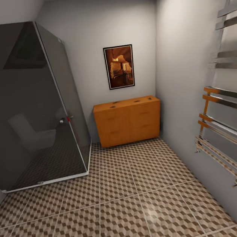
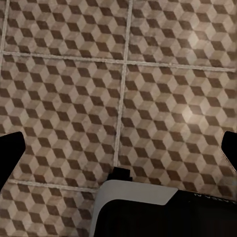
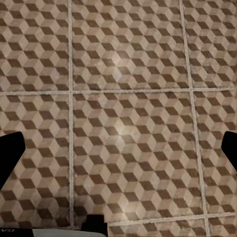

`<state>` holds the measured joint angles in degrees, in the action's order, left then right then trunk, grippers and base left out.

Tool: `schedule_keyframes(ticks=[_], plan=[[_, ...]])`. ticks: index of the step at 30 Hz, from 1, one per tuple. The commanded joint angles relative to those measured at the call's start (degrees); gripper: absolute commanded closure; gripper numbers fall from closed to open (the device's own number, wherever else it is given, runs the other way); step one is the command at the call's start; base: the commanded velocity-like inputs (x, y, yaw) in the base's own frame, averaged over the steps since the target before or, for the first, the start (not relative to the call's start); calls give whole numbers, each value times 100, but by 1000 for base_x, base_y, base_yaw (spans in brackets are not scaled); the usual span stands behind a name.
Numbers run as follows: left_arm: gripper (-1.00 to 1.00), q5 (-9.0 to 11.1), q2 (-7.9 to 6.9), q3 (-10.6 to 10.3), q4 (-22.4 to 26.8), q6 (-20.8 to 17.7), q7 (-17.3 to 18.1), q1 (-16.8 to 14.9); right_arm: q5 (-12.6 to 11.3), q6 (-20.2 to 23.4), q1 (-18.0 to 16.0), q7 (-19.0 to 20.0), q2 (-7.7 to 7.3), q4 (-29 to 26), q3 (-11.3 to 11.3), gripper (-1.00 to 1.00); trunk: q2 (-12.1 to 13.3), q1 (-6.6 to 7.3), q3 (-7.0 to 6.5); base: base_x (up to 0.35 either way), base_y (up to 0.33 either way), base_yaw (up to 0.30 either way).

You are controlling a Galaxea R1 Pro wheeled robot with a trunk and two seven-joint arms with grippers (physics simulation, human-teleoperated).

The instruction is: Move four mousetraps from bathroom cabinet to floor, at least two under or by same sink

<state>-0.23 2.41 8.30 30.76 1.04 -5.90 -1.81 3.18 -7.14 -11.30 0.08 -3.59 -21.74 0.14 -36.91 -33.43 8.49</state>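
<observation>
While the mousetraps (image 1: pixel 113 105) lie as small dark specks atop the cabinet (image 1: pixel 128 121) against the far wall, my left fingers (image 2: pixel 11 153) and right fingers (image 3: pixel 10 155) stand apart, empty; misjudging the approach could knock them off.

Mousetraps (image 1: pixel 125 102) lie on the cabinet (image 1: pixel 128 122), right of the shower (image 1: pixel 29 105).

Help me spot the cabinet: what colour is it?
Orange-brown wood, clearest in the head view: cabinet.
</observation>
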Motion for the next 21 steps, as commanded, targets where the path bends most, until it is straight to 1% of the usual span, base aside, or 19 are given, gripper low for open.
schedule_keyframes(ticks=[1,21], plan=[[-100,-3,6,22,0,11,0,-4,33,-16,-4,1,-1,3,-1,-100,35,18,-9,323,0,0],[-100,-3,5,22,0,11,1,-4,33,-16,-4,1,-1,3,-13,-100,837,457,-369,325,0,0]])
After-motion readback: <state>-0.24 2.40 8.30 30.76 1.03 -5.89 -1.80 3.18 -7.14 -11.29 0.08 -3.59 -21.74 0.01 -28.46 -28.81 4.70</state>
